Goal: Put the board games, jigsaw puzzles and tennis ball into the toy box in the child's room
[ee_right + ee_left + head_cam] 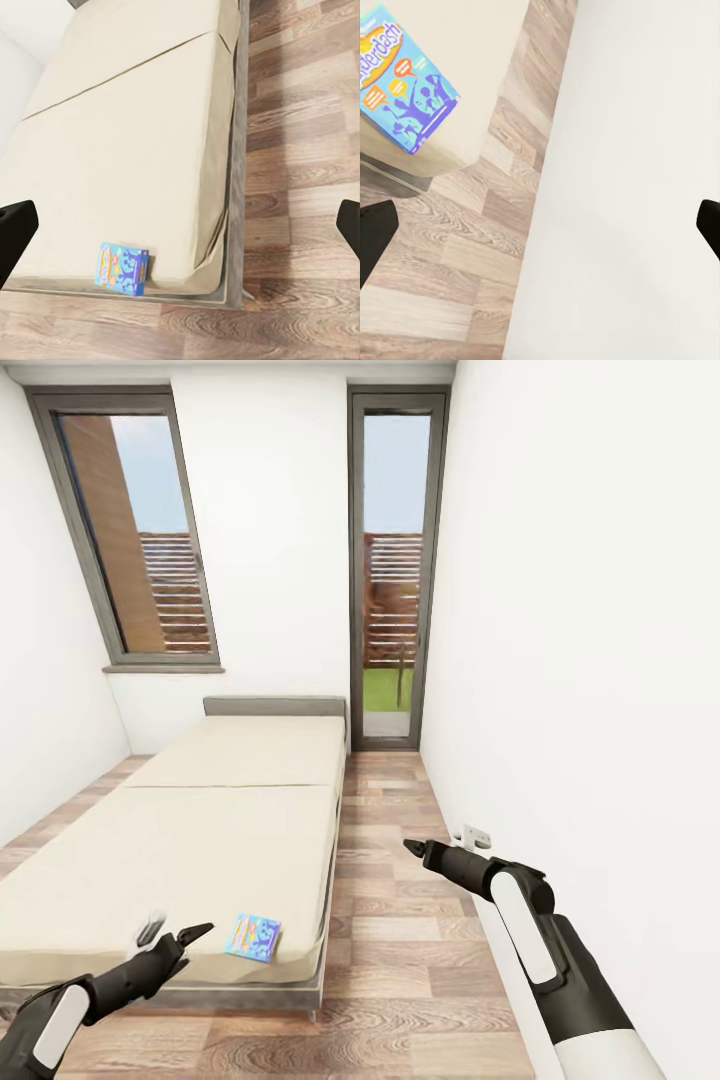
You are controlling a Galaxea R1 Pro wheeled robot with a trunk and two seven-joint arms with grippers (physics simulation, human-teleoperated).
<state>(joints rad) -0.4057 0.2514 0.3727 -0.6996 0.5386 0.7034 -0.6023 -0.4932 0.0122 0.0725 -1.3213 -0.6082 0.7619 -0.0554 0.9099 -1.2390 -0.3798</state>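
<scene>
In the head view, the bed (200,830) runs away from the camera along the left wall, its grey headboard (275,706) under the windowed far wall, and a small blue board game (253,937) lies flat on the mattress at the near right corner, close to both the foot edge and the side edge. Between the bed's right side and the white wall (590,660), a strip of wood-plank floor (400,920) leads to a tall glazed door (395,570). The left gripper (180,940) hovers over the foot of the mattress just left of the game, fingers spread, holding nothing; the right gripper (412,847) hangs over the floor strip near the wall, and its fingers cannot be judged here. In the left wrist view, the game (401,79) sits at the mattress corner, with floor (457,255) beside the wall; both dark fingertips (375,232) stand wide apart. In the right wrist view, the game (122,268) rests by the bed's foot edge, with fingertips (15,232) at opposite edges, spread and empty.
</scene>
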